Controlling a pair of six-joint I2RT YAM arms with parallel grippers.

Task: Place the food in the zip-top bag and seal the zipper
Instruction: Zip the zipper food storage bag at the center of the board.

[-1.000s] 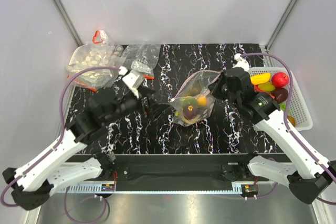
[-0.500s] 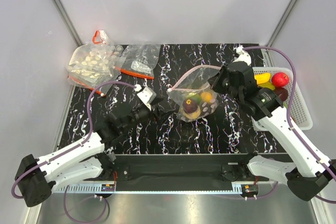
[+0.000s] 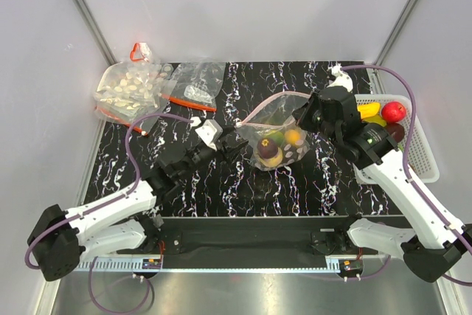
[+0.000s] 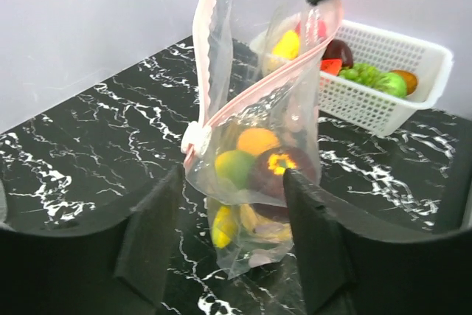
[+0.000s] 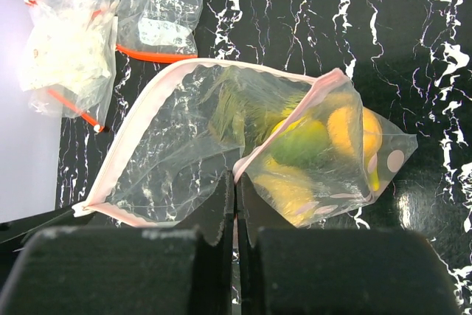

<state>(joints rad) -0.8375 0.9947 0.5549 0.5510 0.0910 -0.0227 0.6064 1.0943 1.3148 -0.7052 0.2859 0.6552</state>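
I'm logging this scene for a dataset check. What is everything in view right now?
zip-top bag: one, clear with a pinkish-red mouth strip, table centre, mouth open
bagged food: several pieces, orange, green, yellow, dark purple, in the bag's bottom
basket: one, white mesh, right table edge
basket food: several pieces, red, yellow, green, dark purple
spare bags: a pile, clear with red-orange strips, far-left corner
table: one, black marbled
left fingers: two, black, apart, flanking the bag
right fingers: two, black, shut on the bag's mouth
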